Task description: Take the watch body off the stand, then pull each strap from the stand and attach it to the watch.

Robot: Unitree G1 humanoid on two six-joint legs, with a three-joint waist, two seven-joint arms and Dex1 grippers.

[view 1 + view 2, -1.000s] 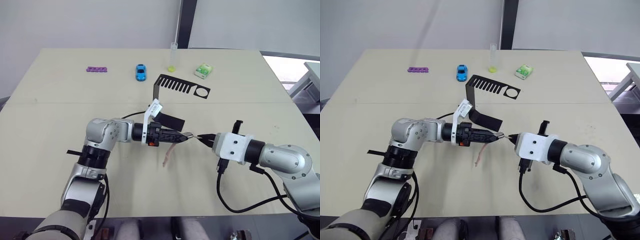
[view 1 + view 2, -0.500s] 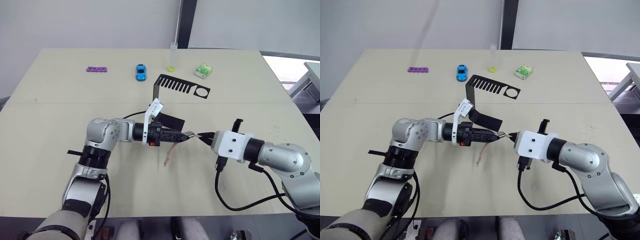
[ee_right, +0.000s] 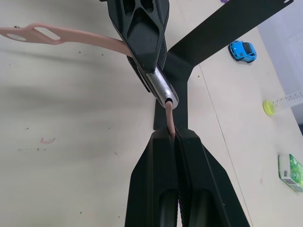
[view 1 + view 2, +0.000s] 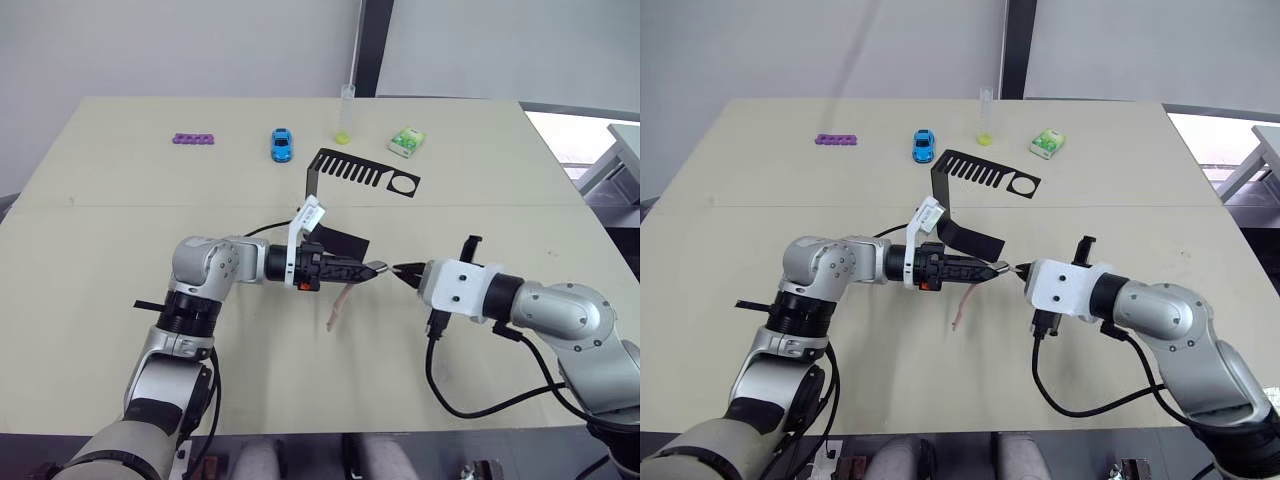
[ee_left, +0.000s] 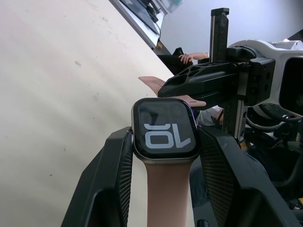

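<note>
The watch body [image 5: 164, 130], dark screen in a silver rim, sits clamped between the fingers of my left gripper [image 4: 368, 270], above the middle of the table. One pink-beige strap [image 4: 338, 305] hangs from the watch toward the table. My right gripper [image 3: 176, 135] faces the left one and is shut on the second strap [image 3: 169, 118]. That strap's end meets the edge of the watch body [image 3: 161, 87]. The black stand [image 4: 362, 176] is behind the grippers; its slotted arm and ring carry nothing.
Along the far side of the table lie a purple piece [image 4: 192, 139], a blue toy car [image 4: 282, 144], a clear tube with a yellow-green cap [image 4: 346, 115] and a green-and-white box [image 4: 407, 141]. Black cables trail from both wrists.
My right gripper has edged a little left, bringing its strap closer against the watch body. The left gripper has stayed in place.
</note>
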